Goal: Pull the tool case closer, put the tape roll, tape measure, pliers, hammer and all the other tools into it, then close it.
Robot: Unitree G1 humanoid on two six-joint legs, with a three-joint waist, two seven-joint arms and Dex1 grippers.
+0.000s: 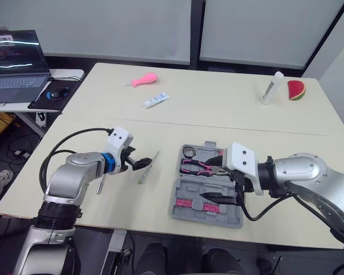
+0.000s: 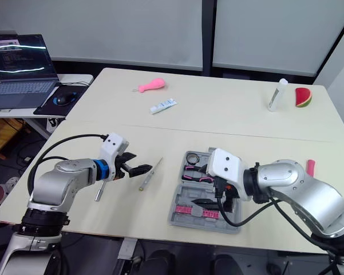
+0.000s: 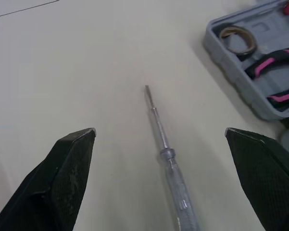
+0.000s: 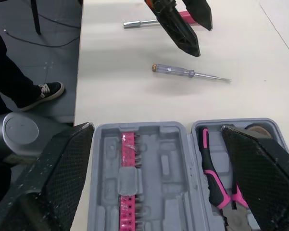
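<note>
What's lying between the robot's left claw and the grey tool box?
One thing: a clear-handled screwdriver lies between the left gripper and the tool case. The left wrist view shows it plainly, with the case beyond its tip.

One tool case (image 4: 163, 144). In it: one pliers (image 4: 212, 178), one tape roll (image 1: 188, 152) and one pink bit strip (image 4: 128, 178). Two drivers lie loose toward the tabletop's left edge: one clear screwdriver (image 1: 148, 167) and one pink-handled driver (image 4: 139, 23). Toward the far edge are four single items: pink toy (image 1: 144, 80), tube (image 1: 157, 100), bottle (image 1: 272, 87), watermelon slice (image 1: 296, 90).
</note>
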